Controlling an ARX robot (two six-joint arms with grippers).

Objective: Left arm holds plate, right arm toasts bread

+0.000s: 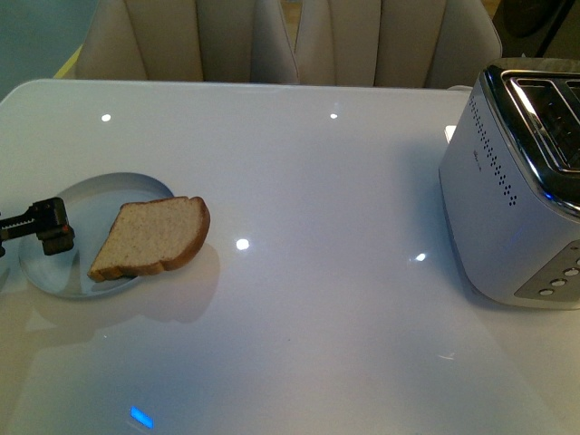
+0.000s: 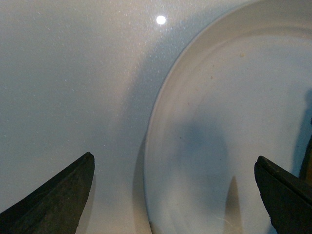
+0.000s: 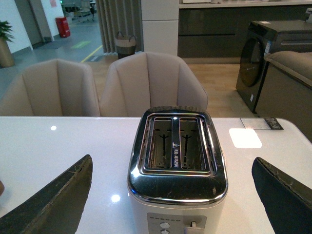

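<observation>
The bread (image 1: pixel 152 237) overhangs the plate (image 1: pixel 54 272). The left gripper (image 2: pixel 174 161), jaws apart, straddles the plate's left rim, perhaps not touching it; the right gripper (image 3: pixel 171 160) gapes toward the two-slot toaster (image 1: pixel 507 190).

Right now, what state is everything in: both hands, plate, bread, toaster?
Left hand: open, astride the rim of the plate, gripping nothing.
Right hand: open, empty, facing the toaster.
Plate: flat on the table, not lifted.
Bread: lying on the plate, overhanging its rim.
Toaster: upright, both slots empty.
</observation>
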